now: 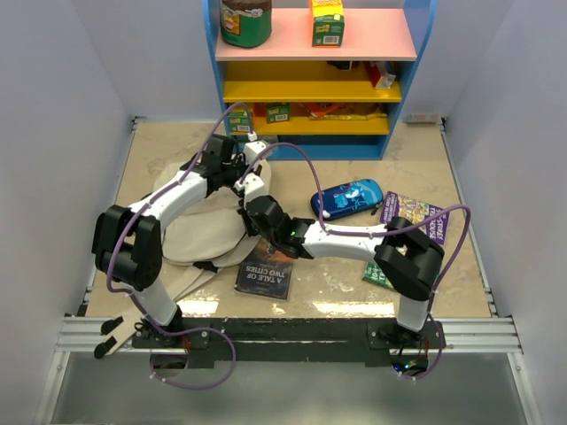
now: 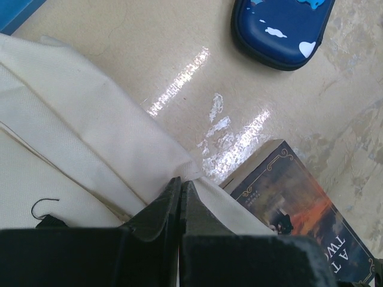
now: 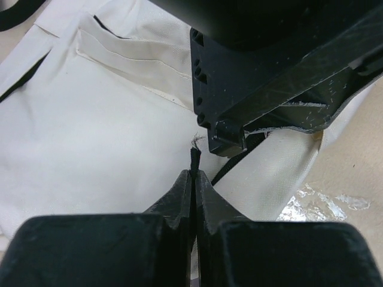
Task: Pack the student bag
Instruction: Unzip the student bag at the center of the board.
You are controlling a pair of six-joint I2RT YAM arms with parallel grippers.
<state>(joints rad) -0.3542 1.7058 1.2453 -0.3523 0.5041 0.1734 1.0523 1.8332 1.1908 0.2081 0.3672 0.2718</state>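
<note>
Student bag (image 1: pixel 199 235), tabletop's (image 1: pixel 390 150) left edge: left hand (image 2: pixel 181 185) clamped on cream fold (image 2: pixel 149 149), right hand (image 3: pixel 193 173) pinching black cord (image 3: pixel 194 156). Risk: thin cord likely slips when pulled

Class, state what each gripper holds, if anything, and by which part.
Left gripper pinches the bag by a cream fabric fold. Right gripper pinches the bag's thin black cord, likely a zip pull.

Student bag (image 1: pixel 199 239): large cream canvas backpack, black strap trim. Soft, slumped, lying flat on left half of surface (image 1: pixel 416 159). Fabric creased in folds, stitched seams showing.
</note>
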